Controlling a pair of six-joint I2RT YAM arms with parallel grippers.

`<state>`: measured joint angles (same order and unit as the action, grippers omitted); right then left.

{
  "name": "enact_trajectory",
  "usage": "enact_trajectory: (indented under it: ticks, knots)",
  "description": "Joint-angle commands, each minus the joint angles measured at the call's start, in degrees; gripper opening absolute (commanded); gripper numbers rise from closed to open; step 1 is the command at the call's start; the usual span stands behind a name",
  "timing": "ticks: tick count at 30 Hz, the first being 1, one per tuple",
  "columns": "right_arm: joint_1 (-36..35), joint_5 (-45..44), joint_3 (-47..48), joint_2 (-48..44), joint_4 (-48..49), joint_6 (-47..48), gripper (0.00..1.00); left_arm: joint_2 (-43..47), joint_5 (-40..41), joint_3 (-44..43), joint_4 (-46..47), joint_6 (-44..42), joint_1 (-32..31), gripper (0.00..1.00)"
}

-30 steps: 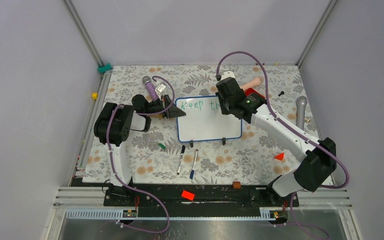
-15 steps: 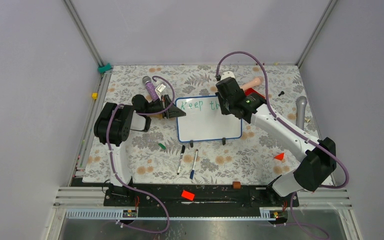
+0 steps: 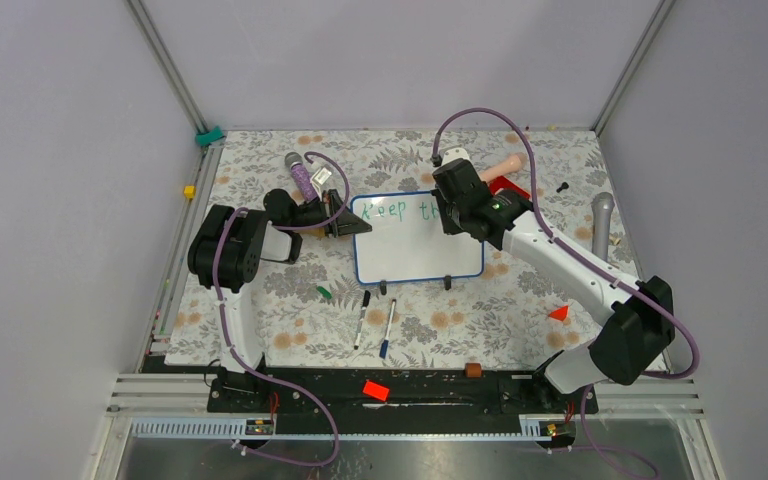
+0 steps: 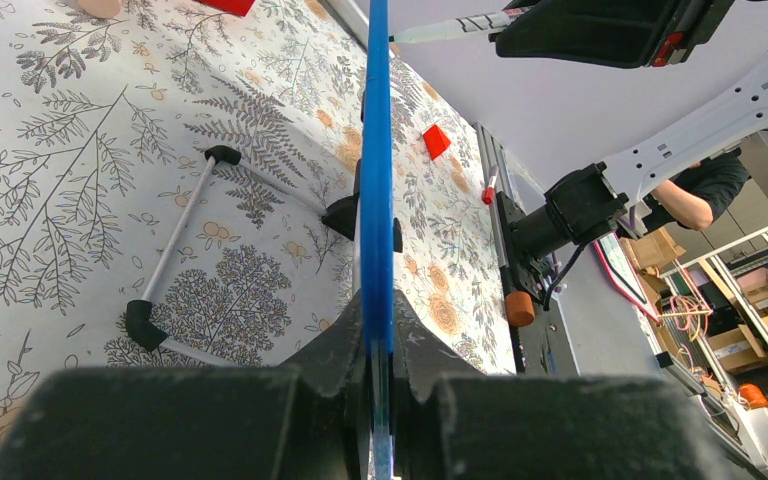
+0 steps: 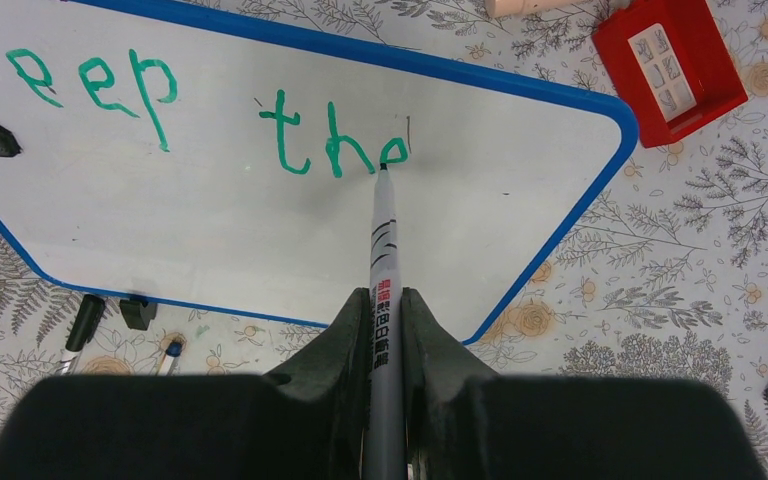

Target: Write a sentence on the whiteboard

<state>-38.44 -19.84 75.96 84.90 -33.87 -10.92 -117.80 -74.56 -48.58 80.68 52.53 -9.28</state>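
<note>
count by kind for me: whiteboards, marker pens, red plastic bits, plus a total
white whiteboard with blue rim: 1
white-barrelled marker pens: 3 (held marker, black-capped marker, blue-capped marker)
red plastic pieces: 3 (red box, red wedge, red tag)
total: 7

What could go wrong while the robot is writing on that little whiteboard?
1. The left end effector pinches the whiteboard only at one edge. Pen pressure could twist or slide the board and skew the green writing.
2. The marker is a slim shaft in the right end effector, with its tip on the board. It might slip in the grip, so strokes skip.
</note>
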Motion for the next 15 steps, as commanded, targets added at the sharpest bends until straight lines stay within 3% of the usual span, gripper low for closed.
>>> enact_trajectory:
  ticks: [1,15]
  knots:
    - [0.58,-0.71,-0.55,-1.16,0.22,-0.2,0.0,2.96,-1.39,0.59,3.69,-0.58,-0.57,0.0]
    - [0.93,-2.73,-0.19,-1.75,-1.62,0.07,0.0,2.98,-1.39,0.67,3.7,-0.63,-0.57,0.0]
